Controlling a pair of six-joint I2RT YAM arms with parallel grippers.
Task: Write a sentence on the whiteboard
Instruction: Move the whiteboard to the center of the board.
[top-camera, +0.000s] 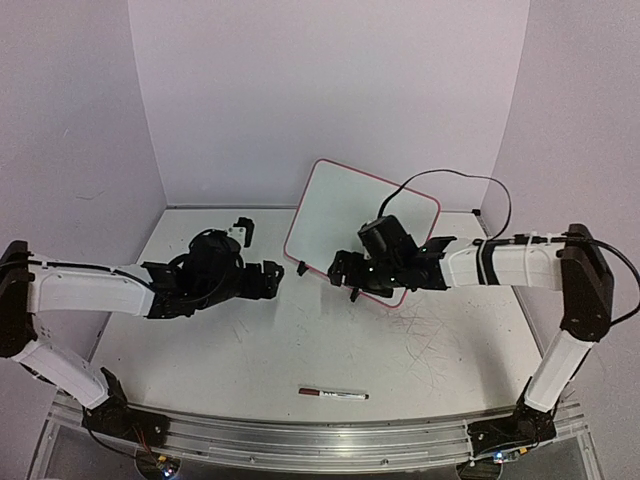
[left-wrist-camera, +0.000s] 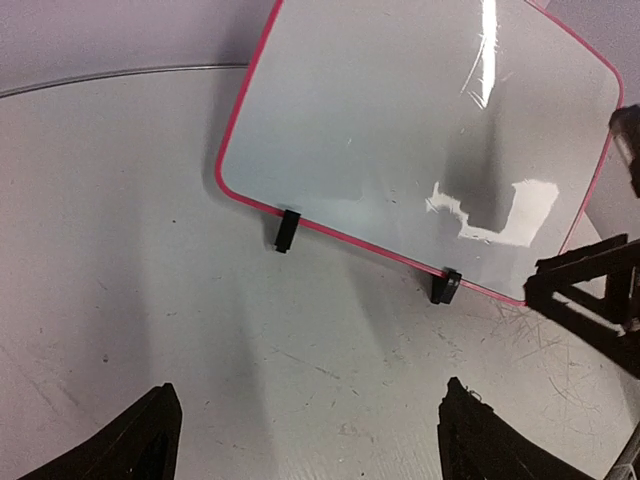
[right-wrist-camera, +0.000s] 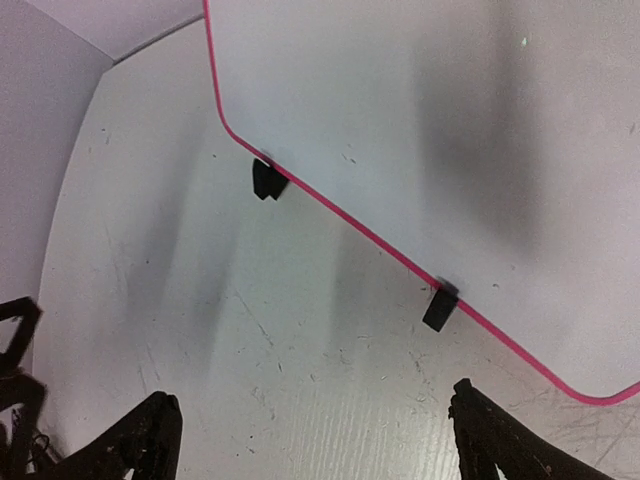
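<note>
The small pink-rimmed white whiteboard (top-camera: 350, 215) stood tilted on black clip feet (left-wrist-camera: 287, 230) at the scuffed white tabletop's (top-camera: 250, 350) back, bare of writing. Our left fingers (left-wrist-camera: 140, 450) and right fingers (right-wrist-camera: 140, 445) gaped empty. We judged it light, stiff, easily tipped: brace its rim.

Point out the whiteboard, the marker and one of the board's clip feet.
Whiteboard (top-camera: 345, 205): top view, bare white face.
Marker (top-camera: 333, 394): top view, middle of the barrel.
Clip foot (left-wrist-camera: 287, 231): left wrist view, middle of the black clip.
</note>
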